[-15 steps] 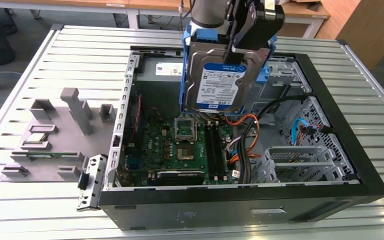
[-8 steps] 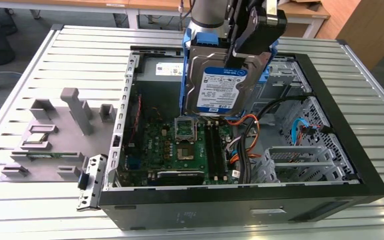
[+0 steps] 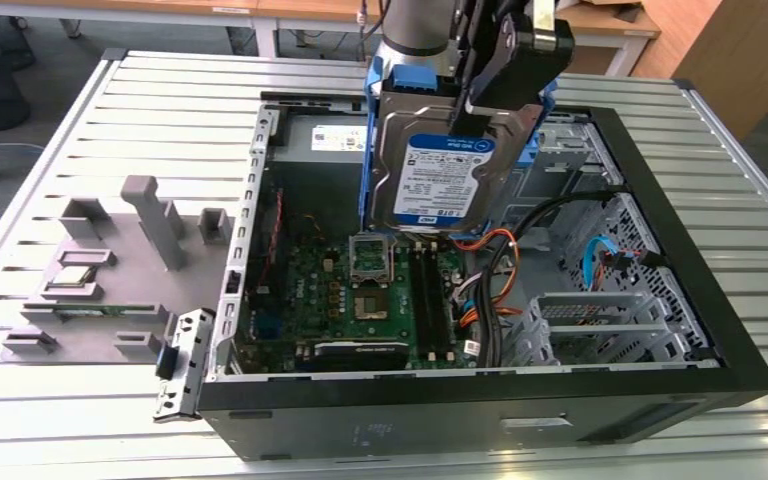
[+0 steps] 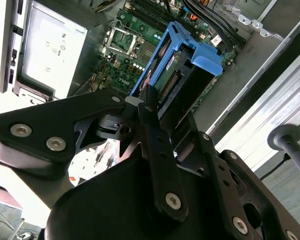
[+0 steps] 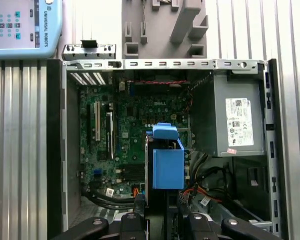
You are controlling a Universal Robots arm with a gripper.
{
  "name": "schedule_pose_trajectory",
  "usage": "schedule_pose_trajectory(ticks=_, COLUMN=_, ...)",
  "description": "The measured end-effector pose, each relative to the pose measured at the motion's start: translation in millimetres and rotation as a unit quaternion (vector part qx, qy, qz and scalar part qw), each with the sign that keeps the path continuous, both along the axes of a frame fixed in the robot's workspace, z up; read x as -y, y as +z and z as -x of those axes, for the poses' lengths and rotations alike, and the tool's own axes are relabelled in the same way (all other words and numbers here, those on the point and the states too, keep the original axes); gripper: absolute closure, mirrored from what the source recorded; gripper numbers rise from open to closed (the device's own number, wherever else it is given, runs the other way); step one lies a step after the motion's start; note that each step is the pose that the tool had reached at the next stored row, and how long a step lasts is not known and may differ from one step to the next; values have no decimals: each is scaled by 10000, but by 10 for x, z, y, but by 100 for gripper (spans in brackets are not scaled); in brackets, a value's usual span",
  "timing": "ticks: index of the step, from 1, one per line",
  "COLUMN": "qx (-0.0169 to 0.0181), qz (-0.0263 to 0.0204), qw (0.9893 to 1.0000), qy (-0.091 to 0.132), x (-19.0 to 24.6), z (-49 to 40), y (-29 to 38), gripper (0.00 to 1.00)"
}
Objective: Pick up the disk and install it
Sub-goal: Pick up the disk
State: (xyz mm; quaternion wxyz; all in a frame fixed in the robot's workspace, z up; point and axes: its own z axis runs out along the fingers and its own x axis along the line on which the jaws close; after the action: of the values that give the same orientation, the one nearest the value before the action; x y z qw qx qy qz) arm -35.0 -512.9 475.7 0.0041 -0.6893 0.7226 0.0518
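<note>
Over the case [image 3: 424, 415], disk [image 3: 431, 185] hangs lengthwise vertical.

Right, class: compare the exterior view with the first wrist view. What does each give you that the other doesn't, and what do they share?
Exterior view's own: the disk's white-and-blue label face, and the spot where the gripper clamps its upper edge, holding it on edge. First wrist view's own: a blue-edged control pendant, and the disk seen edge-on as a blue rail block. Shared: the open computer case, its green motherboard beneath the held disk, and the grey parts fixture.
</note>
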Motion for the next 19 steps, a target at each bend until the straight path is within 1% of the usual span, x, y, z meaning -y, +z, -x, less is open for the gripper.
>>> schedule_pose_trajectory(ticks=3, qx=0, qz=0, qw=10000, qy=0, x=1, z=-29, y=-1, gripper=65)
schedule_pose_trajectory(ticks=6, qx=0, qz=0, qw=10000, qy=0, x=0, z=-81, y=-2, gripper=65)
schedule_pose_trajectory(ticks=17, qx=-1, qz=0, qw=10000, qy=0, x=0, z=-336, y=-8, gripper=65)
schedule_pose_trajectory(ticks=19, qx=-1, qz=0, qw=10000, qy=0, x=-1, z=-367, y=-8, gripper=65)
